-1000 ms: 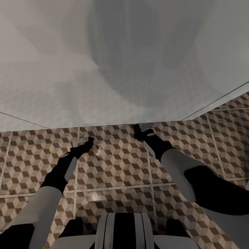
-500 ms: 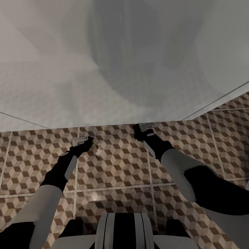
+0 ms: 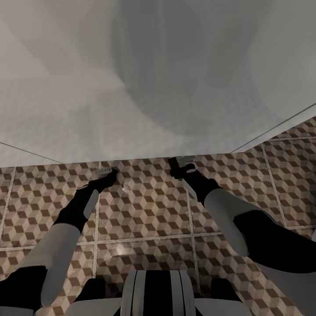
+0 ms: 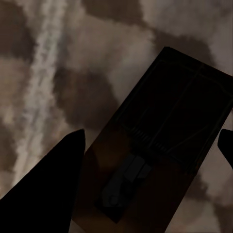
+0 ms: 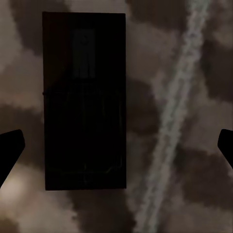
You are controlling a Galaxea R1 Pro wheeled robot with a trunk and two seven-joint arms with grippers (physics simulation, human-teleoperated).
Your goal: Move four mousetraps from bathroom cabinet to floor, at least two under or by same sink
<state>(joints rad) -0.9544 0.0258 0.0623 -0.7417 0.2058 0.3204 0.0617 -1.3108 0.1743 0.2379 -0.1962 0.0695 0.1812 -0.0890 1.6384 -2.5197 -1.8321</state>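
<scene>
In the left wrist view one mousetrap (image 4: 165, 121), a dark brown board with wire parts, lies slanted on the bathroom floor (image 4: 58, 73) between the fingers of my open left gripper (image 4: 151, 138); one fingertip (image 4: 73, 145) is right at its long edge. A second mousetrap (image 5: 85, 97) lies flat on the floor in the right wrist view, inside my open right gripper (image 5: 120, 141) and touching neither finger. In the head view both grippers, left (image 3: 105, 174) and right (image 3: 183, 163), reach down to the cube-patterned floor (image 3: 145, 210) close to the foot of a white front. The cabinet and the sink basin are out of view.
A broad white front (image 3: 153, 87) rises just beyond both grippers, and its corner lies at the right (image 3: 237, 151). Tiled floor continues around that corner (image 3: 289, 166). My own base (image 3: 153, 294) is at the near edge.
My left arm has moved slightly forward, toward the foot of the white front. The right arm and the camera have stayed still.
</scene>
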